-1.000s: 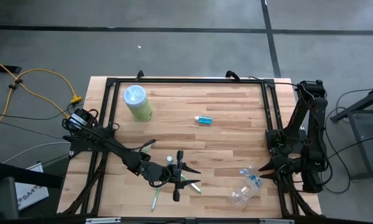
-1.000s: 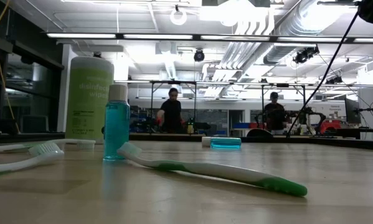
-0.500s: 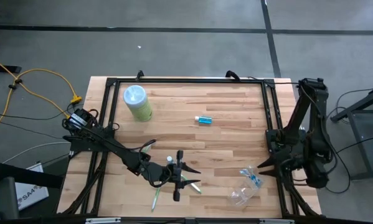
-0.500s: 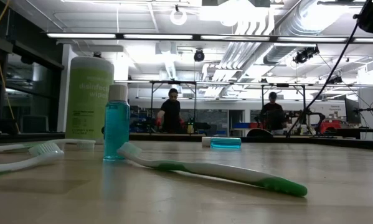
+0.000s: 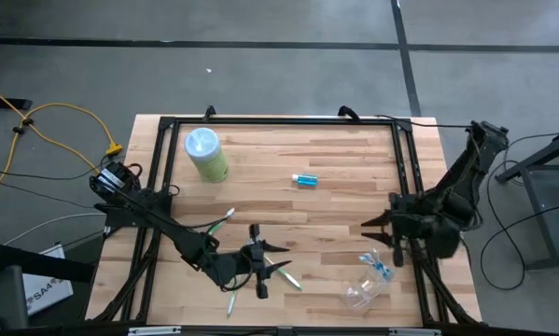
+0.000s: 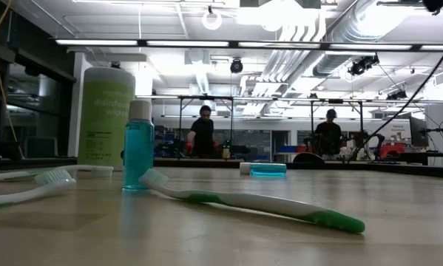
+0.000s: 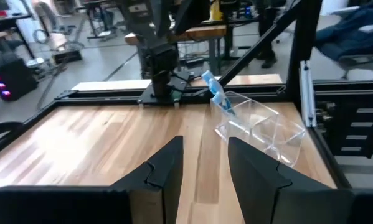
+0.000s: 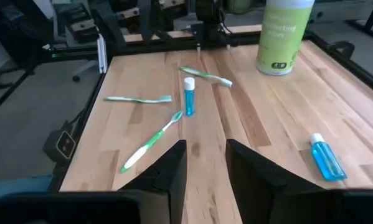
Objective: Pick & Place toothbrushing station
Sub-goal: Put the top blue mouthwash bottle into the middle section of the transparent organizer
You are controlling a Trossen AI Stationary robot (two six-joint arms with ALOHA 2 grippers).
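Note:
The clear plastic cup (image 5: 361, 291) lies on its side near the table's near right corner, and a blue toothbrush (image 7: 215, 92) sticks out of its mouth. Three green-and-white toothbrushes (image 8: 152, 138) (image 8: 138, 99) (image 8: 205, 75) lie flat around a small upright blue bottle (image 8: 188, 96) at the near middle. A small blue tube (image 5: 304, 179) lies on its side mid-table. My left gripper (image 5: 263, 264) is open and empty high above the toothbrushes, pointing at the cup (image 7: 254, 127). My right gripper (image 5: 372, 229) is open and empty, above the table beyond the cup.
The pale-green canister (image 5: 206, 154) with a light-blue lid stands at the far left. A black frame rail (image 5: 279, 121) runs round the table's edges. Bare wood lies in the far middle and right. People stand in the room behind the table (image 6: 203, 131).
My right gripper has swung away from the table's right edge toward its middle and a little toward the far edge, staying open. My left arm has shifted a little toward the far edge. The toothbrushes, bottle, tube and cup have not moved.

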